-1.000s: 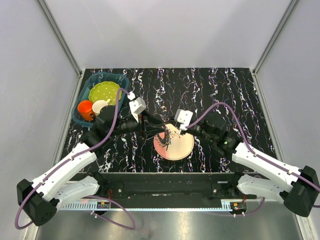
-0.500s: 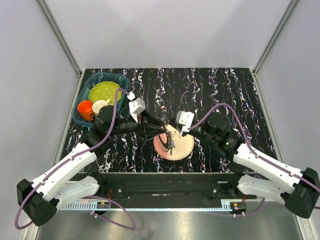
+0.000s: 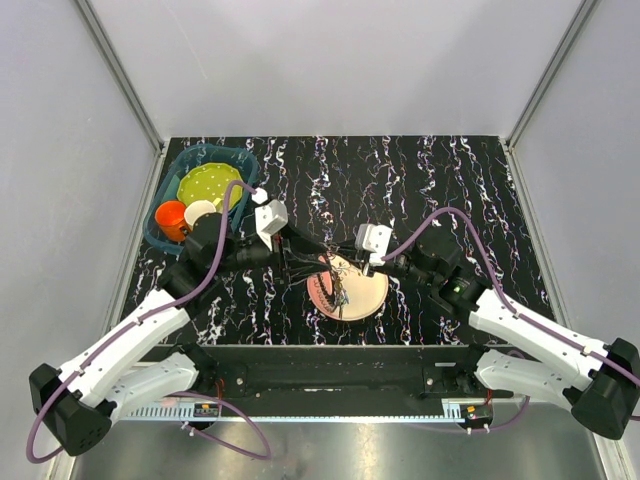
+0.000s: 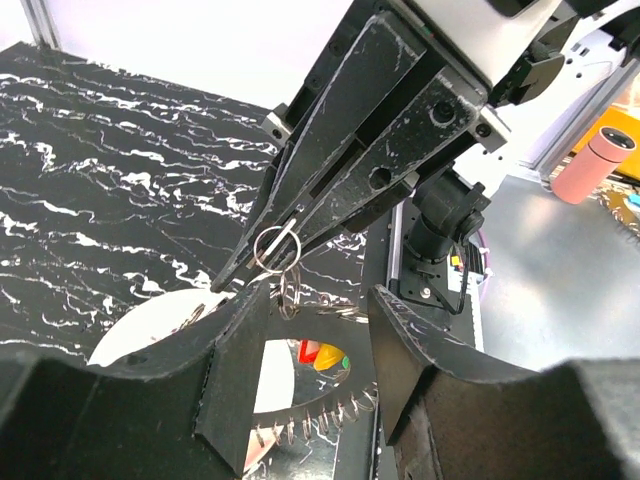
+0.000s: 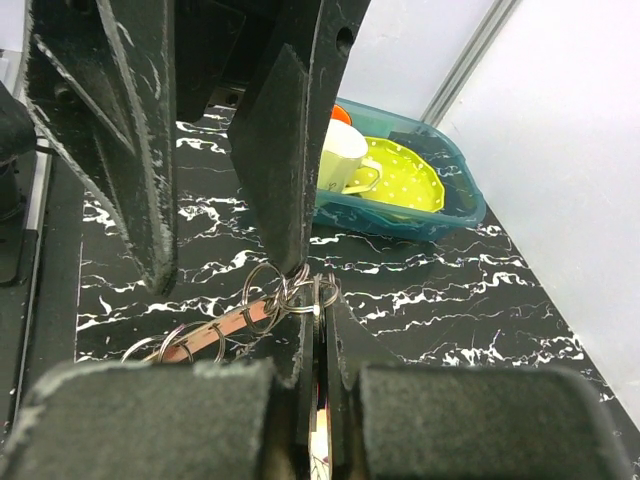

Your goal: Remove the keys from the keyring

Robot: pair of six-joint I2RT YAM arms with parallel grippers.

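The keyring [image 3: 336, 280], a dark ring rimmed with small split rings, hangs over the pink plate [image 3: 368, 296] between both grippers. My left gripper [image 3: 316, 258] reaches in from the left. In the left wrist view its jaws [image 4: 320, 310] stand part closed, with the keyring's spiky rim [image 4: 320, 418] spanning from one to the other. Keys with red, yellow and green heads [image 4: 326, 355] dangle below. My right gripper [image 3: 342, 264] is shut on a thin silvery key [image 5: 319, 300] at its small ring. Its tips also show in the left wrist view [image 4: 262, 256].
A teal bin [image 3: 243, 160] at the back left holds a yellow-green dotted plate [image 3: 208, 186], an orange cup [image 3: 170, 218] and a white cup [image 3: 200, 212]. It also shows in the right wrist view [image 5: 455, 215]. A pink bottle [image 4: 590, 165] stands off the table.
Both grippers have shifted slightly, and the keyring cluster now hangs a little nearer and further right over the plate. Both grips look unchanged.
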